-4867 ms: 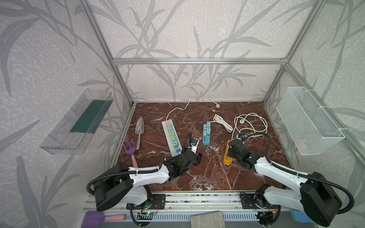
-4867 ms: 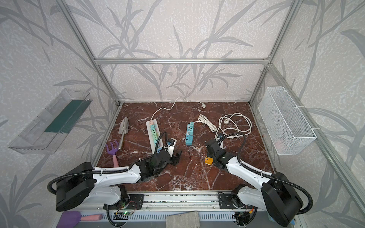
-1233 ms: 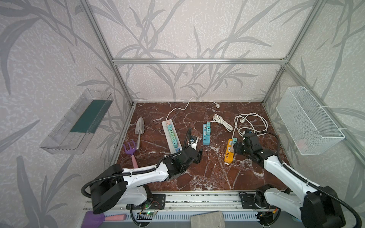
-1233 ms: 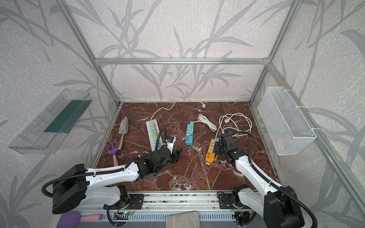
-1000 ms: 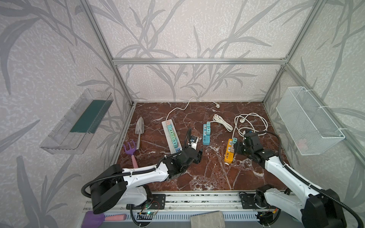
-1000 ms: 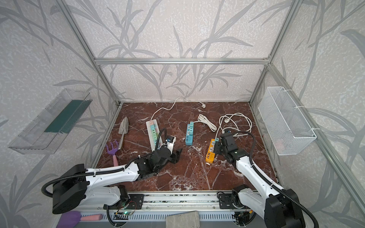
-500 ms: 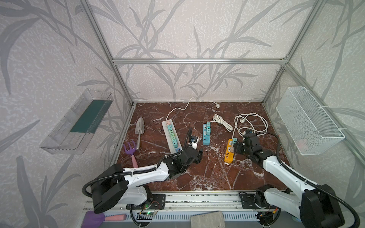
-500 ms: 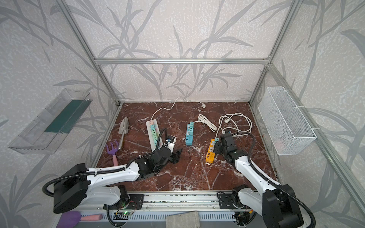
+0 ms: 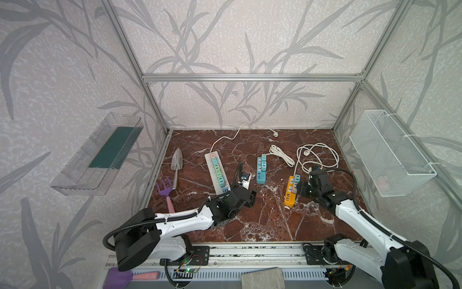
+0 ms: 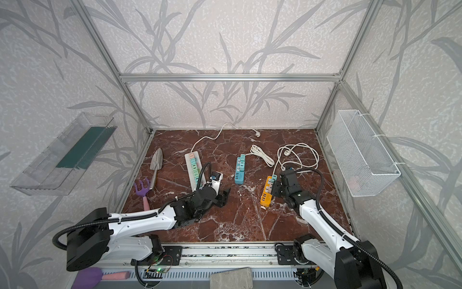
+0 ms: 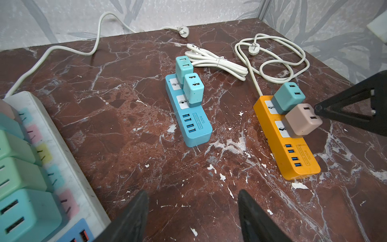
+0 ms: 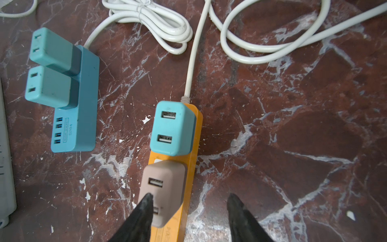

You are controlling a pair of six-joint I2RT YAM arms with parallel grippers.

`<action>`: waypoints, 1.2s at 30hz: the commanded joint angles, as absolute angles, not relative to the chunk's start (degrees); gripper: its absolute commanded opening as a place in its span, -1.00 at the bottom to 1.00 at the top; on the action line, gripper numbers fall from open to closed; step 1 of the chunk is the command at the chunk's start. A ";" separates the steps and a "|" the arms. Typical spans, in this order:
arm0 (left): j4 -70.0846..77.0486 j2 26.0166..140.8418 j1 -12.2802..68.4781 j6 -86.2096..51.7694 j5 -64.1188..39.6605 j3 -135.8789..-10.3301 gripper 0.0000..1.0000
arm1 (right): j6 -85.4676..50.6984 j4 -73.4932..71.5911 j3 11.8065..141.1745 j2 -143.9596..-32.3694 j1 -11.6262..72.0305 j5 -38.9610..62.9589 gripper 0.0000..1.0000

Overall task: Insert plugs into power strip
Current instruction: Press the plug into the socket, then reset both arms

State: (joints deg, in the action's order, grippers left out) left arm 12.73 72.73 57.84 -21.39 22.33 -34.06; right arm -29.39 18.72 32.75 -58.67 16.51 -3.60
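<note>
The right gripper (image 12: pixel 188 197) hung just above the orange power strip (image 12: pixel 193 146) with its jaws partly spread and clamped on nothing. One fingertip (image 12: pixel 147 201) was just off the side of the pale pink plug (image 12: pixel 163 174), and the other stood off the strip's side over bare marble. The left gripper (image 11: pixel 192 192) was likewise partly open and empty, low over the table and well apart from the orange power strip, on the robot's left of it.

The red marble tabletop (image 9: pixel 262 220) carried everything. The white power strip (image 9: pixel 212 175), the longest, lay farthest from the orange power strip on the robot's left, with a row of teal, green and pink plugs (image 9: pixel 218 172) seated along it. The blue power strip (image 11: pixel 194 127) lay between the white and orange strips, with two teal plugs (image 11: pixel 193 88) upright in its sockets.

On the orange power strip itself, a teal plug (image 12: pixel 169 127) sat fully in the socket nearest the cord. The pale pink plug occupied the next socket, just beside it. It was tilted in the left wrist view, and its seating could not be judged.
</note>
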 commanded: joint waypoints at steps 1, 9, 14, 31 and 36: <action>8.77 68.97 57.56 -19.14 24.69 -37.73 0.38 | -27.02 20.65 37.73 -55.11 16.26 -2.47 0.21; -2.98 58.62 57.55 -12.59 28.42 -42.71 0.98 | -19.40 19.54 44.15 -49.38 17.09 -0.13 0.99; -8.57 55.60 57.48 -14.41 45.48 -42.72 0.98 | -14.53 7.25 37.78 -46.77 18.63 -6.00 0.98; 33.30 62.62 23.83 -1.23 37.24 -23.06 0.98 | -1.91 -20.02 28.83 -53.64 8.00 -11.46 0.98; 47.22 73.85 15.89 5.03 31.88 -20.22 0.98 | -0.44 -23.24 26.55 -55.39 5.72 -9.69 0.98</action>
State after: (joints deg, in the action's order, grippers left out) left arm 35.14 69.87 18.50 0.51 34.94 -22.37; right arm -2.42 -17.82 27.55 -54.81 6.28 -10.50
